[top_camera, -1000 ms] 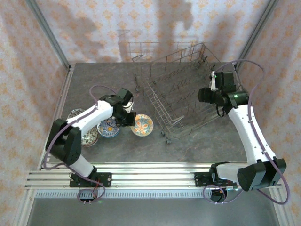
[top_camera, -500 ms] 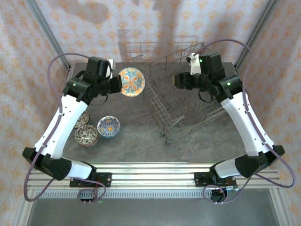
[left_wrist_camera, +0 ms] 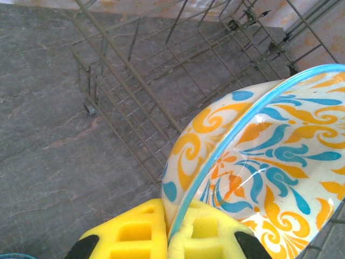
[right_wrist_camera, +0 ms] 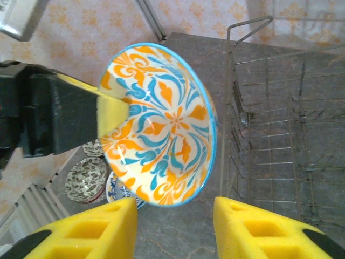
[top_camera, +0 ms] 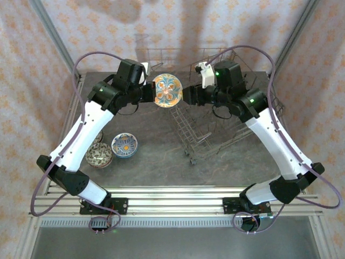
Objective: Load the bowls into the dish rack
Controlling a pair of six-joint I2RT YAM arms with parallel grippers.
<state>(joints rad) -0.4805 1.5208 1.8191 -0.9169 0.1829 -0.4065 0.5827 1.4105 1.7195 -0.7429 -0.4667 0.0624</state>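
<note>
Up by dish rack [top_camera: 215, 124] left end, L gripper [left_wrist_camera: 168, 234] clamped on rim of orange-blue bowl [top_camera: 167, 90], bowl on edge mid-air, R gripper [right_wrist_camera: 175, 213] pads spread, close to bowl, contact unclear.

Laboratory robot cell dressed as a kitchen. The left arm [top_camera: 86, 129] and right arm [top_camera: 275, 135] stand on an aluminium rail [top_camera: 172, 195] at a grey stone-pattern table [top_camera: 151, 167]. Wallpapered panels [top_camera: 27, 81] in metal framing [top_camera: 53, 38] enclose a wire dish rack [top_camera: 194, 137] and patterned bowls [top_camera: 124, 145].
</note>
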